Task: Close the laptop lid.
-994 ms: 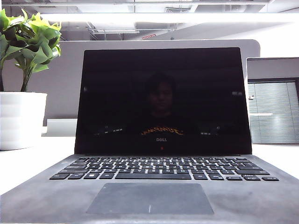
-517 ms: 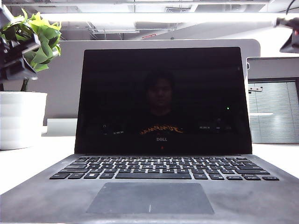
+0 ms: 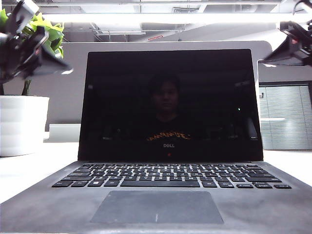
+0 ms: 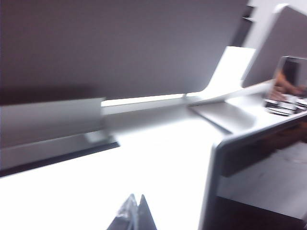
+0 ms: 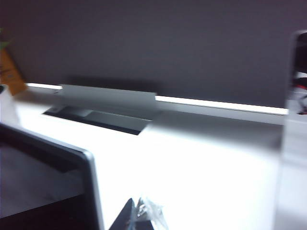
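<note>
Laptop lid (image 3: 170, 105) stands upright and open, one on the counter (image 3: 29, 168). Two grippers flank its top: left gripper (image 3: 61, 68) at ten o'clock, right gripper (image 3: 268, 62) at two o'clock. Each looks clenched and grasps nothing.

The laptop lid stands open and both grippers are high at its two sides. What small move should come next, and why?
Probably bring both grippers inward, behind the top edge of the laptop lid. The lid is upright and fully open, and neither gripper touches it: the left gripper hangs beside its upper left corner, the right gripper beside its upper right corner. From behind the edge they could push it forward and down.
</note>
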